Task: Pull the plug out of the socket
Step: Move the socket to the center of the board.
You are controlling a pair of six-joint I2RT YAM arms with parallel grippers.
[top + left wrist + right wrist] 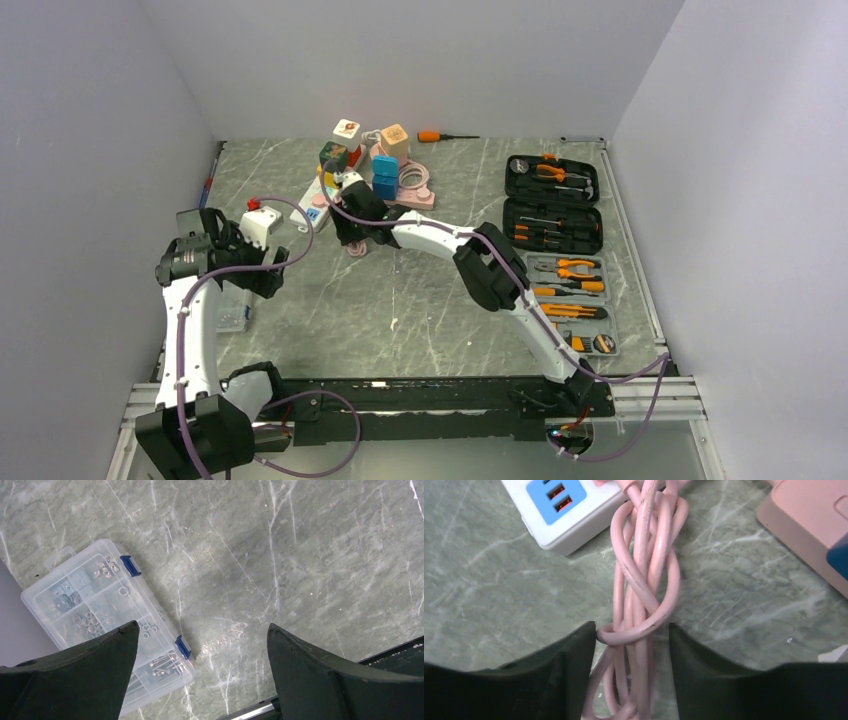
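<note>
Looking at the pink plug (616,484) first: it sits straight ahead of the right pincer (631,630), at the far end of the cord. Only a small bit of it shows. It seems to meet the edge of the white plastic socket strip with the blue patch (569,535), which lies ahead and a little to the left of that pincer. So I think the plug is not out yet, but I cannot be sure.

The thick bundle of looped pink cord (644,580) runs from the plug back down between the two black fingers. There is still a gap beside it, so the right pincer looks to be still closing around the cord bundle, not the plug.

A flat pink block (804,525) lies ahead and to the right of it, on the grey marble desk (489,595).

The left pincer (200,645) is far off to the side, spread wide and holding nothing. A clear plastic box with blue clips (90,600) lies under its left finger.

My guess is that the job is just getting started. The cord is not yet held, and the pull away from the socket strip is left to do. Nothing holds the strip down, so it may slide along.
</note>
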